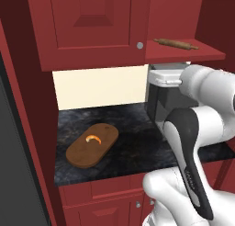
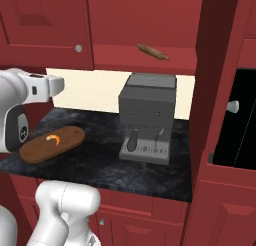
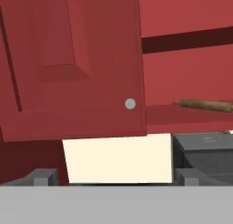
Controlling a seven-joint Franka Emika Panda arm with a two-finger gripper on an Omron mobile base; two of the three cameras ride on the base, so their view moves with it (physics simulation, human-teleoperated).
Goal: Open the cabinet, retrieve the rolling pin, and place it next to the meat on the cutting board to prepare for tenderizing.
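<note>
The cabinet's left door (image 1: 92, 23) is shut, its silver knob (image 3: 130, 104) just ahead in the hand view. The right half stands open. On its bare shelf lies the rolling pin (image 1: 176, 44) (image 2: 153, 52) (image 3: 205, 104). My gripper (image 3: 116, 177) is open and holds nothing; it hovers below the shut door, facing the cabinet, left of and lower than the pin. The hand (image 1: 165, 76) (image 2: 47, 85) is at about the height of the cabinet's bottom edge. Down on the dark counter the oval cutting board (image 1: 92, 145) (image 2: 52, 143) carries the small orange meat (image 1: 93, 138) (image 2: 53, 138).
A grey coffee machine (image 2: 147, 115) (image 1: 160, 101) stands on the counter under the open shelf, right of the board. The swung-open door panel (image 2: 220, 65) rises on the right, with a dark appliance opening (image 2: 235, 125) beyond. Red drawers (image 1: 114, 206) run below the counter.
</note>
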